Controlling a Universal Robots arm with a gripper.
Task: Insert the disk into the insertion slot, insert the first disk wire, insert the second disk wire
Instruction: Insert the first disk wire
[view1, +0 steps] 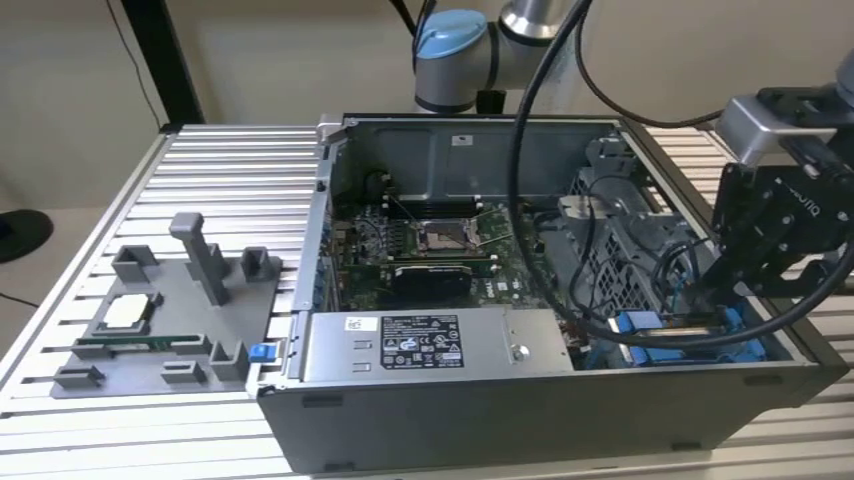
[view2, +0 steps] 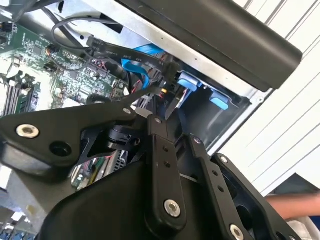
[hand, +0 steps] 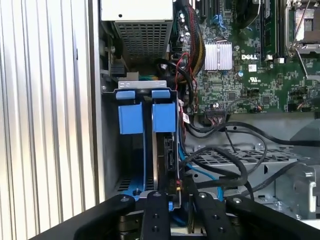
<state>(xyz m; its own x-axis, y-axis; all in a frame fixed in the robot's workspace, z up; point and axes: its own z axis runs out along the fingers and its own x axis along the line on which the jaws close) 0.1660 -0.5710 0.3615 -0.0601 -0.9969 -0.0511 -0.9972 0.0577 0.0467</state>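
Disk (hand: 166, 150) sits edge-on inside the insertion slot (view1: 667, 354), in the computer case's (view1: 534, 420) near corner on the exterior view's right. Its narrow edge looks silvery. A bright blue carrier tab caps the end facing the grey power box. A second blue tab (hand: 131, 119) stands just beside it, with a thin blue rail running under it.

Case lies open on the ribbed metal table (view1: 227, 170). Inside:
- a green circuit board (view1: 427, 250) across the middle
- a grey power box (view1: 427, 345) with a black-and-white label along the near wall
- a perforated grey cage (hand: 235, 165) beside the slot
- black cables (hand: 225, 150) looping over the cage toward the disk
- a flat blue cable (view2: 142, 55) running to a black plug near the slot

Gripper (hand: 177, 192) is lowered into that corner, tip right at the disk's end away from the power box. Something small and orange shows at the tip. Jaws: cannot tell how far apart they are, or whether they hold anything.

Grey plastic holder (view1: 174, 320) rests near the table's edge on the exterior view's left, well apart from the case. It carries a square silvery part (view1: 127, 315) and a thin green strip (view1: 134, 345).
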